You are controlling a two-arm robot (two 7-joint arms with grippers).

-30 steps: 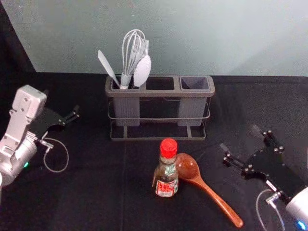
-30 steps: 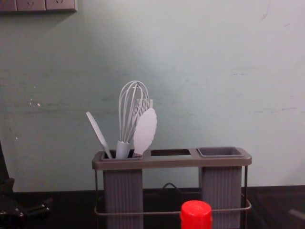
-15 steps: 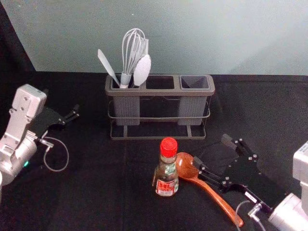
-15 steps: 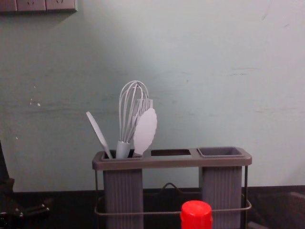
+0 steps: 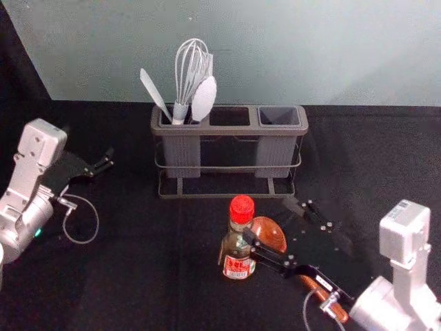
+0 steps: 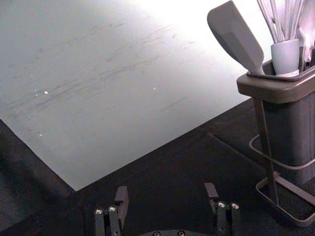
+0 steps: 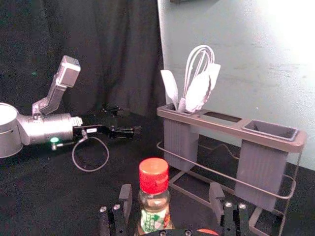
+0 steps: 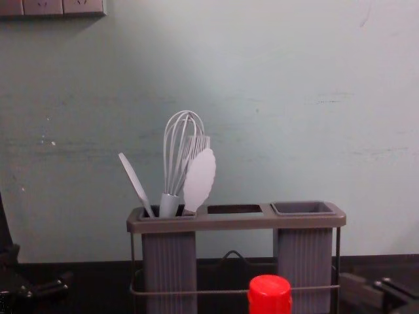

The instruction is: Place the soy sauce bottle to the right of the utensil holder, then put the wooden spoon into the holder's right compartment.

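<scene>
Swung right gripper (image 5: pixel 268 220) in since the earlier frames, with jaws spread, gripping nothing, nearly at the upright soy sauce bottle (image 5: pixel 238 265). Probably lining up for bottle pick; still to place right of utensil holder (image 5: pixel 227 130), beyond jaws. Find wooden spoon (image 5: pixel 273 231) under jaws, handle partly covered. Can't tell if touching bottle. Lost bottle base in right wrist view. Keeping left gripper (image 6: pixel 166 188) parked well apart, also spread.

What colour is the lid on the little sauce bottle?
The small glass sauce bottle's round plastic lid is bright red, best seen in the head view.
</scene>
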